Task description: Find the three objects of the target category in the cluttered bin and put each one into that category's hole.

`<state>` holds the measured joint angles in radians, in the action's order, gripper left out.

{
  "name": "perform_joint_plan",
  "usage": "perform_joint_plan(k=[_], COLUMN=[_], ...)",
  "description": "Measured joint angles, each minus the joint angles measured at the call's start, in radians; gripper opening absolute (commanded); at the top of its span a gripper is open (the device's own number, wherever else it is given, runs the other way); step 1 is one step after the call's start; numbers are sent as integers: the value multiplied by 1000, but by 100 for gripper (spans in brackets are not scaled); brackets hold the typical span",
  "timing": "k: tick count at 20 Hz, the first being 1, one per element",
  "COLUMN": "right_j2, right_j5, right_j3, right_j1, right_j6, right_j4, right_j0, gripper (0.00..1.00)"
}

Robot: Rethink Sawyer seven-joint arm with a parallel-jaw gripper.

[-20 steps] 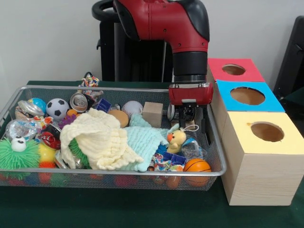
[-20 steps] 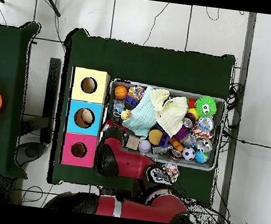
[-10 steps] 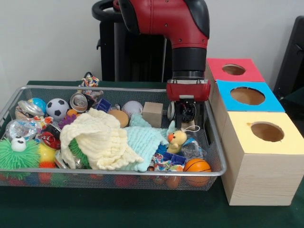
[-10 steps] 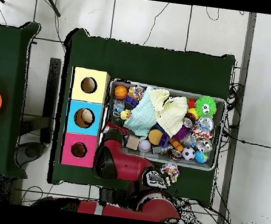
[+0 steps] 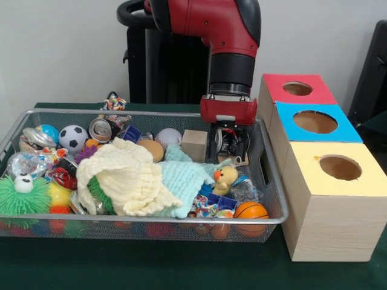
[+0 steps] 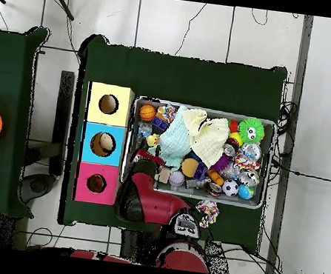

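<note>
Front view: gripper (image 5: 233, 147) at frame centre, jaw state unclear; yellow duck (image 5: 225, 177) just below, slightly left.

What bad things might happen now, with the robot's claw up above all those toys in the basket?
The gripper hangs just above the yellow plush duck, whose white loop could snag on it. The pale blue cloth and the cream knitted cloth cover part of the pile, so wanted toys may stay hidden. The arm is close to the wire mesh bin wall and might bump it.
</note>
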<state>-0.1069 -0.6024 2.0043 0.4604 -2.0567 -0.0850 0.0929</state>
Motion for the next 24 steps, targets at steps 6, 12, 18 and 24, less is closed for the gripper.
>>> perform_joint_plan(k=[6, 12, 18, 24], right_j2=[-24, -30, -30, -30], right_j5=[-42, -52, -52, -52], right_j3=[-14, -31, -51, -61], right_j1=[-1, -4, -10, -18], right_j6=[0, 0, 0, 0], right_j4=[1, 1, 3, 3], right_j0=[-10, -10, -10, -10], gripper=[100, 100, 100, 0])
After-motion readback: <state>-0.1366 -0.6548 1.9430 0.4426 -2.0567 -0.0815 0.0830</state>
